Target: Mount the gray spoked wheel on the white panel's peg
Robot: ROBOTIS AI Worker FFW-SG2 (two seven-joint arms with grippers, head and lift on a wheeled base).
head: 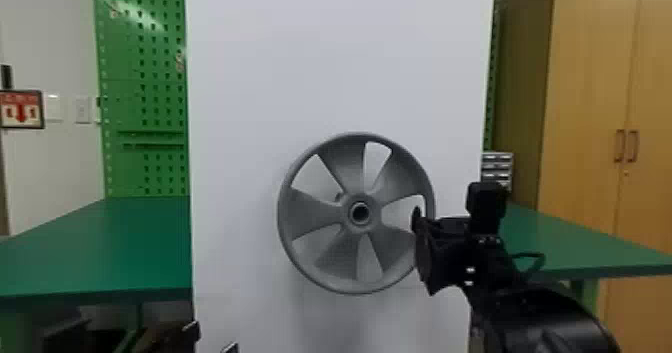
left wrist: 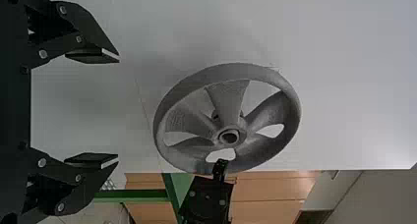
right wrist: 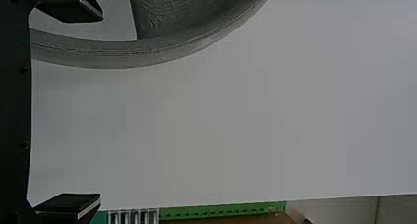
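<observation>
The wheel (head: 311, 214) stands upright at the white panel (head: 335, 67) — I can't tell how its hub sits on the peg. The right gripper (head: 441, 227) is beside its rim, fingers spread with the rim between them — and the left gripper (head: 210, 338) waits low, well apart from the wheel, its fingers parted too.

The gray five-spoked wheel (head: 311, 211) is upright, its hub open. It is in front of the smooth, upright white panel (head: 335, 67)
</observation>
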